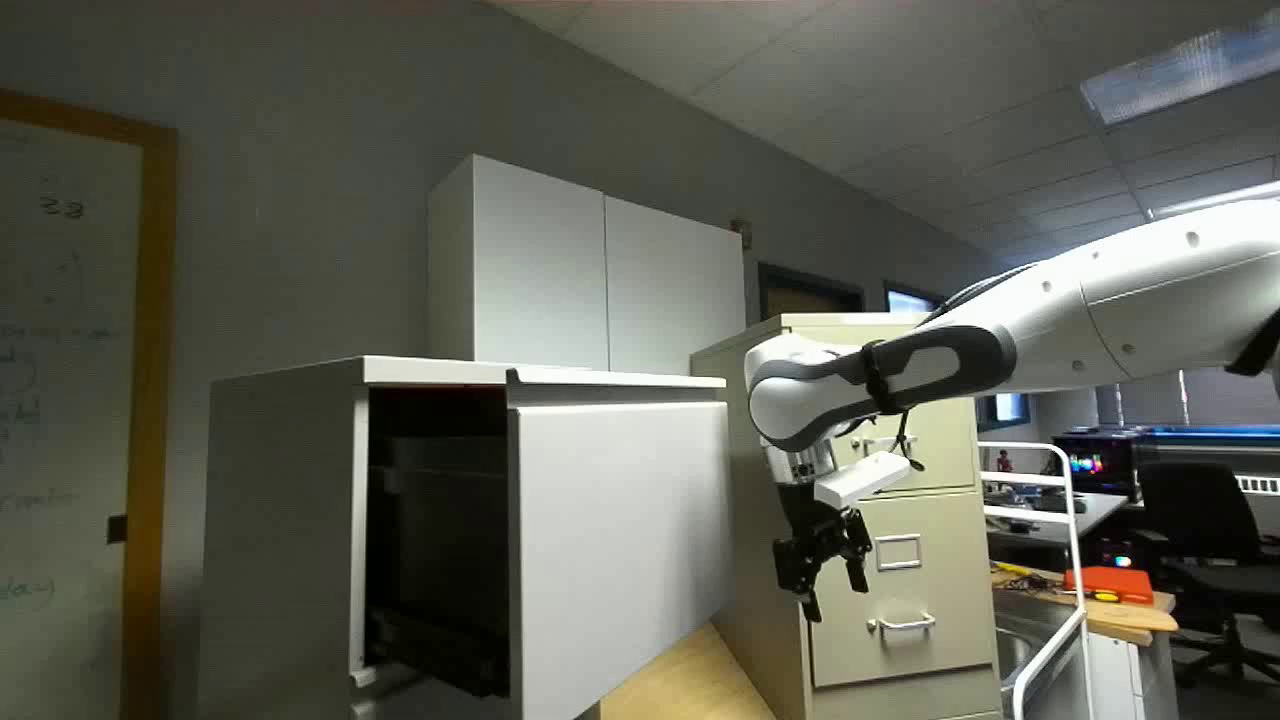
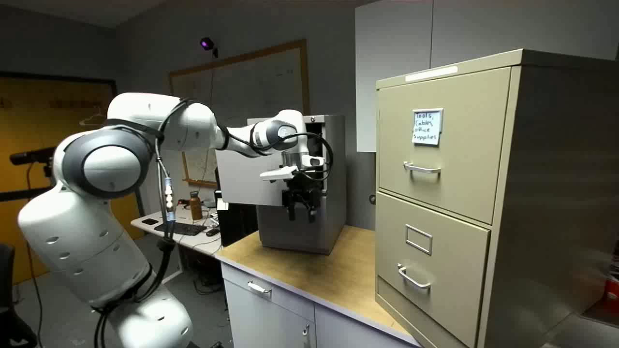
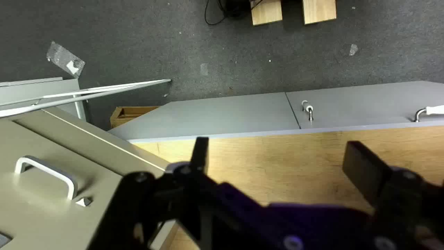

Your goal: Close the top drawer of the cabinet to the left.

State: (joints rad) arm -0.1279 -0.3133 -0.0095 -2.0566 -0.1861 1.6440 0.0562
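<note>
The light-grey cabinet (image 1: 280, 540) stands on a wooden counter; it also shows in an exterior view (image 2: 336, 193). Its wide top drawer (image 1: 620, 540) is pulled well out, and its dark side and interior show behind the plain front. The drawer front also shows, partly behind the arm, in an exterior view (image 2: 246, 179). My gripper (image 1: 836, 590) points down, open and empty, to one side of the drawer and apart from its front. It also shows in an exterior view (image 2: 302, 215). In the wrist view, its fingers (image 3: 277, 156) are wide apart over bare counter. Drawer and cabinet are out of the wrist view.
A beige filing cabinet (image 2: 445, 193) with handles stands close to the gripper; it also shows in the wrist view (image 3: 45, 205). The wooden counter (image 2: 358, 261) runs below. A white two-door cupboard (image 1: 540, 270) hangs behind. A white rail (image 1: 1075, 540) stands beyond the filing cabinet.
</note>
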